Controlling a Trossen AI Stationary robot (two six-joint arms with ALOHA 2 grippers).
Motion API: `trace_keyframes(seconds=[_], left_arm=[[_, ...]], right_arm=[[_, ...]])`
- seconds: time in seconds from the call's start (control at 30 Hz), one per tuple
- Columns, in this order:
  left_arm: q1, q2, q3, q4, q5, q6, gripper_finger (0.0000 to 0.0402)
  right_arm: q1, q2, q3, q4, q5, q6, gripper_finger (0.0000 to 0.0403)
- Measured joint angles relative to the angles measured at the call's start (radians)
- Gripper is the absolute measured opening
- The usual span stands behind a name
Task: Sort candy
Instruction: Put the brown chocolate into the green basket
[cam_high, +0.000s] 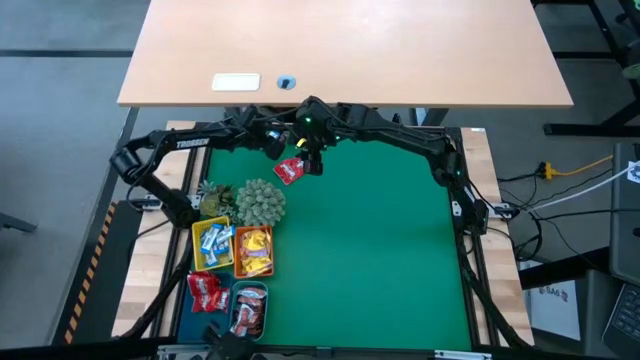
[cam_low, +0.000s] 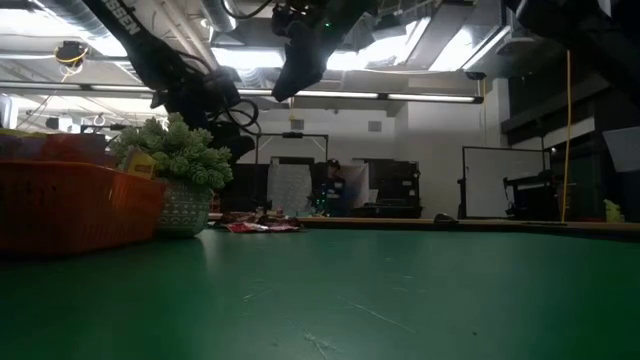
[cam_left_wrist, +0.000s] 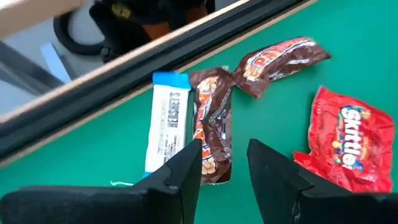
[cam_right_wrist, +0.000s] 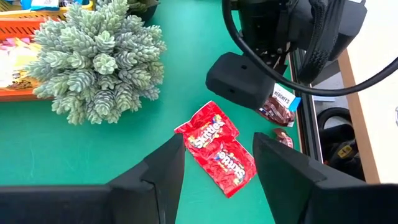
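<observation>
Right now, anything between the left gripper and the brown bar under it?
Nothing visible. The left gripper hangs open above the brown bar, with bare green mat between. A white bar lies against one side and a red Skittles packet lies apart on the other.

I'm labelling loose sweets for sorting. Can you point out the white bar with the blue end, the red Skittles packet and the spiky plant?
white bar with the blue end (cam_left_wrist: 168, 121), left wrist view, middle of its wrapper.
red Skittles packet (cam_left_wrist: 345, 140), left wrist view, its printed face.
spiky plant (cam_right_wrist: 99, 59), right wrist view, centre of its foliage.
</observation>
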Motion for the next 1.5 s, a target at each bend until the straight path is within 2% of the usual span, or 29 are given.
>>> trace_keyframes(seconds=[0.33,0.43,0.77,0.9,1.17,1.5], left_arm=[[0.0,0.147,0.0,0.044,-0.017,-0.035,0.0124],[-0.005,0.155,0.0,0.08,-0.062,-0.027,0.0124],[-0.004,0.157,0.001,0.092,-0.061,-0.023,0.0121],[-0.004,0.157,0.001,0.092,-0.061,-0.023,0.0098],[-0.004,0.157,0.001,0.093,-0.063,-0.022,0.0012],[-0.004,0.142,0.0,0.094,-0.03,0.031,0.0001]], right_arm=[[0.036,0.0,0.0,0.0,-0.011,0.0,0.0188],[0.041,0.0,0.0,0.0,-0.011,-0.003,0.0188],[0.037,0.0,0.0,-0.001,-0.009,-0.003,0.0188],[0.037,0.0,0.0,-0.001,-0.009,-0.004,0.0188],[0.037,0.0,0.0,-0.022,-0.008,-0.004,0.0188],[0.037,-0.017,0.0,-0.167,-0.011,-0.009,0.0188]])
